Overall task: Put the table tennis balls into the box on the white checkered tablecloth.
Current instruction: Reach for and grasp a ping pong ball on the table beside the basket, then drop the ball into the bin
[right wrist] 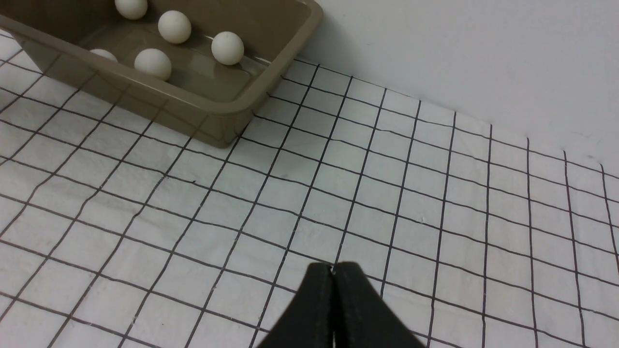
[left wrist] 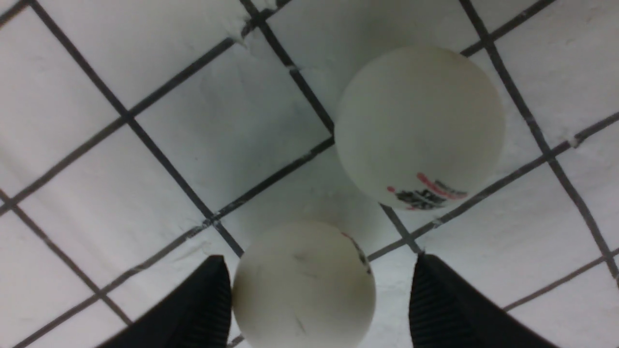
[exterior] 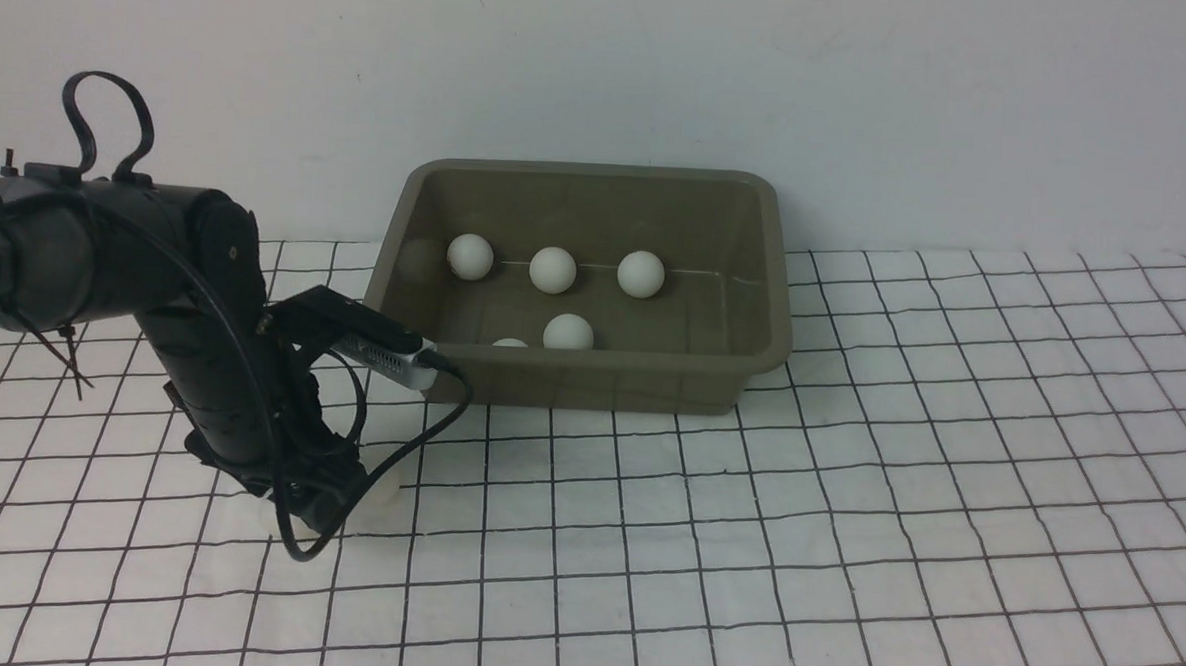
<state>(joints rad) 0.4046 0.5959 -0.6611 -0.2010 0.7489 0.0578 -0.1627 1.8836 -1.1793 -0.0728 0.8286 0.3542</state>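
Note:
The olive-green box [exterior: 591, 371] stands at the back of the white checkered tablecloth [exterior: 847, 484] with several table tennis balls [exterior: 553, 269] inside. My left gripper [exterior: 330, 507] is down at the cloth in front of the box's left corner. In the left wrist view it [left wrist: 319, 257] is open around a ball [left wrist: 303, 285]; one finger touches the ball and the other stands apart. A second ball [left wrist: 420, 126] with a printed logo lies just beyond. In the front view one ball [exterior: 383, 489] peeks out beside the gripper. My right gripper [right wrist: 332, 268] is shut and empty above the cloth.
The white wall rises just behind the box. The right wrist view shows the box [right wrist: 203, 104] and its balls at the far side. The left arm's black cable [exterior: 418, 436] loops near the box's front left corner.

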